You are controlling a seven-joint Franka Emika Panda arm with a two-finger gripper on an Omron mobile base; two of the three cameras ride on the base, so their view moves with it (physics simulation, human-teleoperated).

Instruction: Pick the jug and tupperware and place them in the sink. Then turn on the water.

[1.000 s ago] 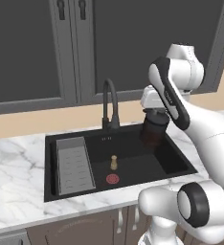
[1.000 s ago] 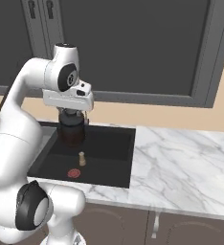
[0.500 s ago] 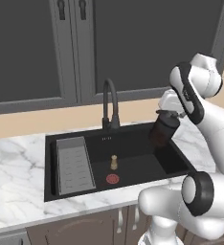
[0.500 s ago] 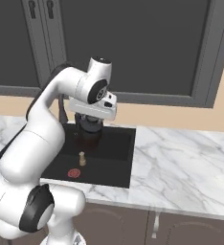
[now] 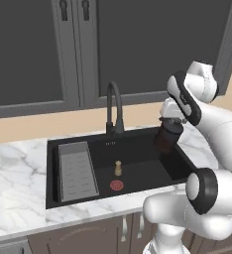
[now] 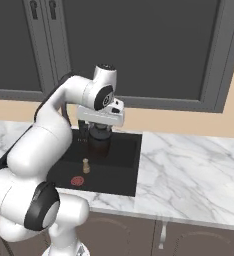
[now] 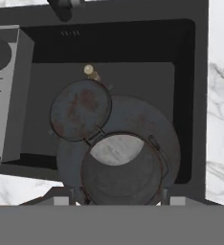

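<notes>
- Holding the jug (image 5: 167,137) in my gripper (image 5: 171,122), I keep it in the air over the right part of the sink (image 5: 180,168); my two fingers pinch it from both sides near its top.
- From the right base camera the jug (image 6: 99,144) hangs under my hand, above the black basin (image 6: 119,172) and apart from its floor.
- Looking along my gripper (image 7: 117,200), I see the jug (image 7: 118,162) from above, with its round lid (image 7: 80,110) swung open to one side.
- On the sink floor stand a small brass peg (image 5: 118,167) and a flat red disc (image 5: 117,185), near each other.
- A grey ribbed rack (image 5: 77,170) lies along the left side of the basin.
- A black gooseneck faucet (image 5: 114,106) rises behind the sink; no stream comes from it.
</notes>
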